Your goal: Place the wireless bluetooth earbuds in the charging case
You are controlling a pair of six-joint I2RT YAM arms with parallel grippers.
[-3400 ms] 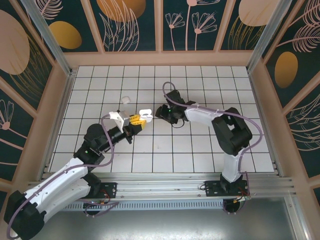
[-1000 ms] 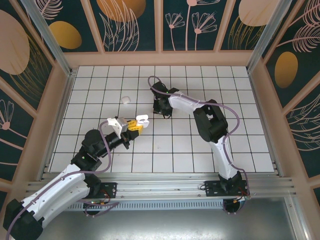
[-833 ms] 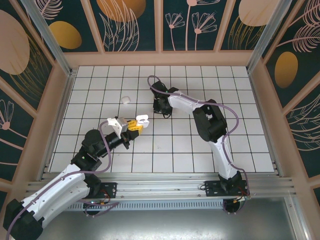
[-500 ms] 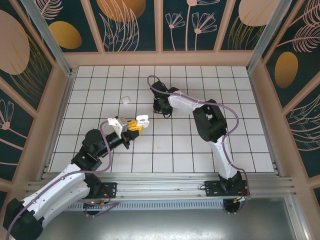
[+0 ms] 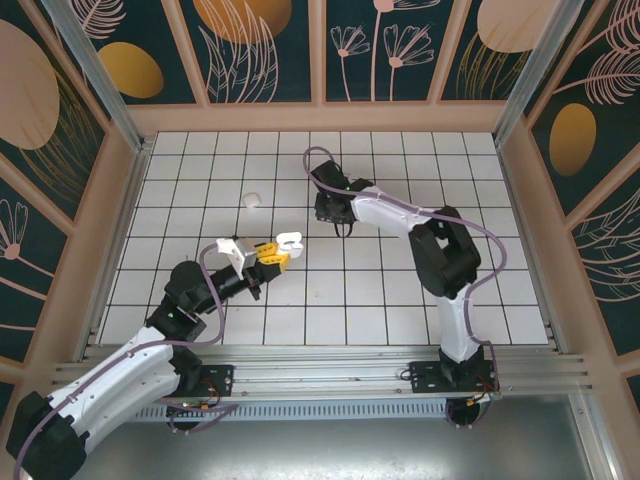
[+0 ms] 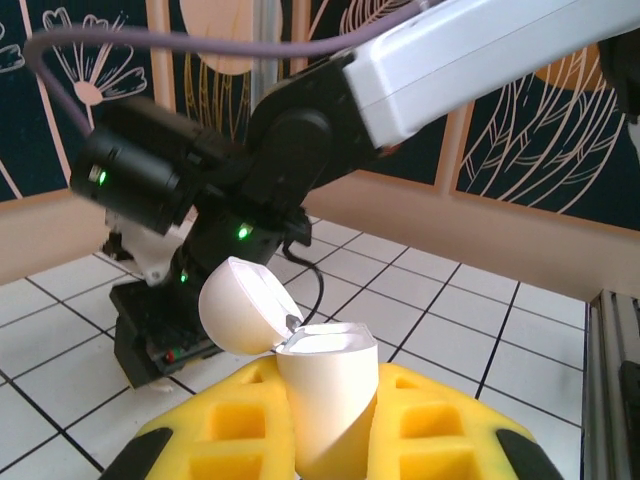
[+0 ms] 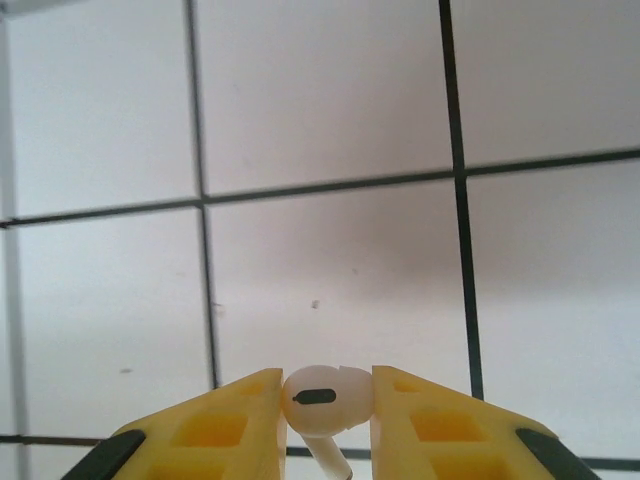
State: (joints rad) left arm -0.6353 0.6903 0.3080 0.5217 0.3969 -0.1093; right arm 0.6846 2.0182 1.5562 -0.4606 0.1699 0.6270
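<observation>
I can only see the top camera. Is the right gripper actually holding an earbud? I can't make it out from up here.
Observer: Yes. In the right wrist view a white earbud is pinched between the right gripper fingers, stem pointing down.
Operator: And the case in the left one, is it open?
Observer: Open. The left wrist view shows the charging case upright in the left gripper, its lid flipped back.

White black-gridded tile floor (image 5: 330, 300); dark floral wall panels (image 5: 270, 50); wooden posts (image 5: 317, 50); aluminium rail (image 5: 330, 374).
</observation>
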